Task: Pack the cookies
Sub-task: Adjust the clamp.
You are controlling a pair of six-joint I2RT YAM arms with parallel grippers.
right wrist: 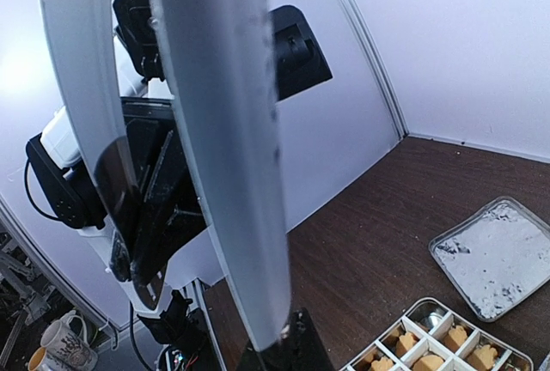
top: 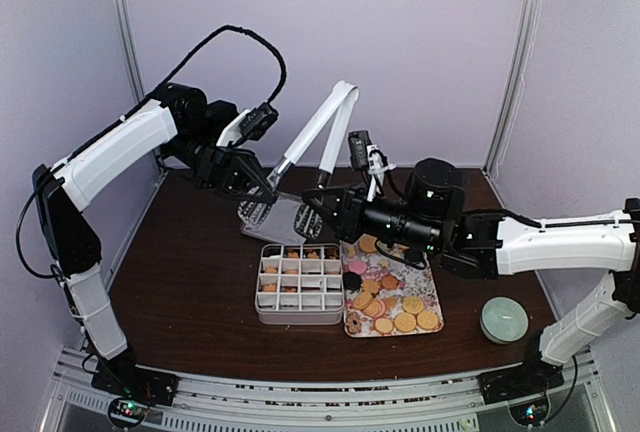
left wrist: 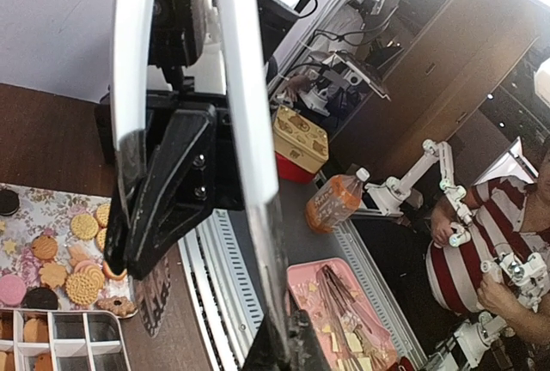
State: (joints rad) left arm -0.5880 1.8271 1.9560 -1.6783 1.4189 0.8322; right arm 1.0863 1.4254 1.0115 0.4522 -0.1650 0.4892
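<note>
Each pincer is closed on one blade of the metal tongs (top: 335, 102). The left pincer (top: 255, 180) has the left blade and the right pincer (top: 325, 202) the right blade. The hinge of the tongs points up toward the far edge of the desk (top: 190, 282). The tips carry no cookie.

Just below, at mid-desk, sits the compartment box (top: 262, 304). Its far row and a few left cells hold orange cookies (top: 300, 253), while most near cells look empty. Touching its right side, the floral tray (top: 423, 274) carries the main heap of loose cookies (top: 395, 310), so packing looks barely begun. A pale green bowl (top: 503, 319) stands near the near right corner.

Only the right wrist view shows clearly a flat silvery lid (right wrist: 498, 255) lying beyond the box. Only the left wrist view looks past the near edge to a bottle (left wrist: 335, 203) and a person in stripes (left wrist: 490, 259).
</note>
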